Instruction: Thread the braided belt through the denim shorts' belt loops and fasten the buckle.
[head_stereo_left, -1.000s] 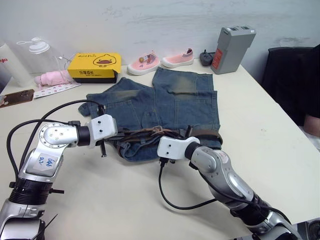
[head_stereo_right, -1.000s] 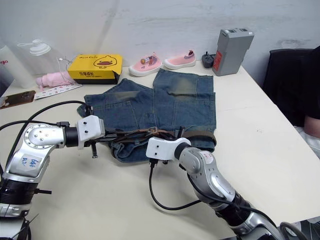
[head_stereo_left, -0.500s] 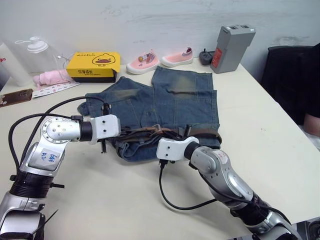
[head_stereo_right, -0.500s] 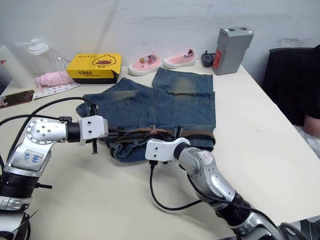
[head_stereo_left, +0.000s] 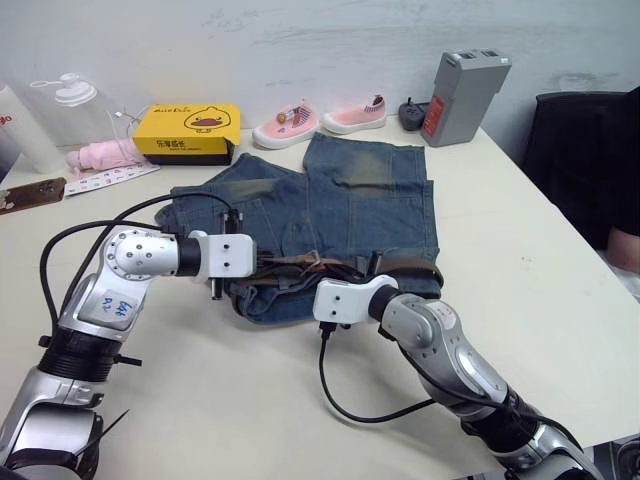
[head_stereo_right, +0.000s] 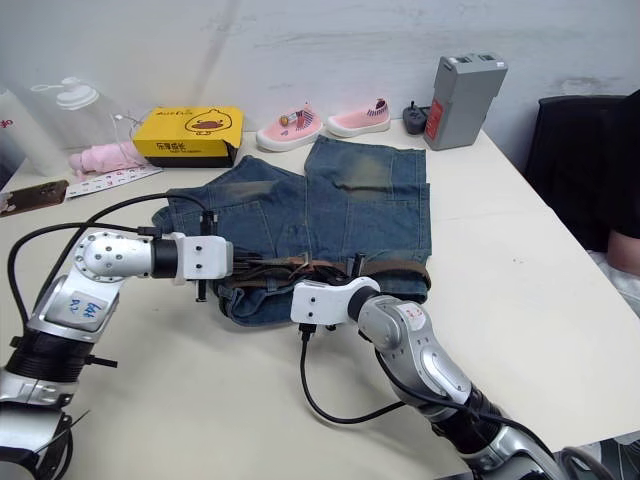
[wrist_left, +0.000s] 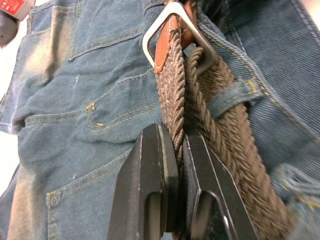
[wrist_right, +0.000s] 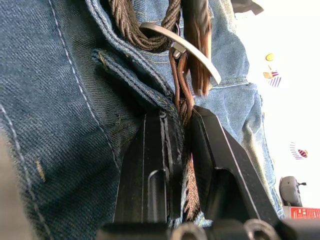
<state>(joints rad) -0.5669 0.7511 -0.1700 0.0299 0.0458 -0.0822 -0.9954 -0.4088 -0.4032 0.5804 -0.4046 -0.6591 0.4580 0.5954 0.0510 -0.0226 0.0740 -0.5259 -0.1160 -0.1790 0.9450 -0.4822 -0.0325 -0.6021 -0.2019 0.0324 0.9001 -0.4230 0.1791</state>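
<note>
Left wrist view puts my left pincer (wrist_left: 176, 150) clamped on one run of the braided belt (wrist_left: 220, 150), just short of the silver buckle (wrist_left: 170, 20), with a belt loop (wrist_left: 235, 92) crossing the strap beside it. In the right wrist view my right pincer (wrist_right: 177, 150) is closed on the strap too, right under the buckle, against the waistband of the denim shorts (head_stereo_left: 370, 200). Measured from the buckle, both pincers sit close in, one on each side, and the shorts lie flat on the surface (head_stereo_left: 520, 240).

I judge the threading mostly finished and the fastening step in hand. Next I need to feed the strap end through the frame and seat the prong in the weave; I can't tell whether the prong is already engaged.
</note>
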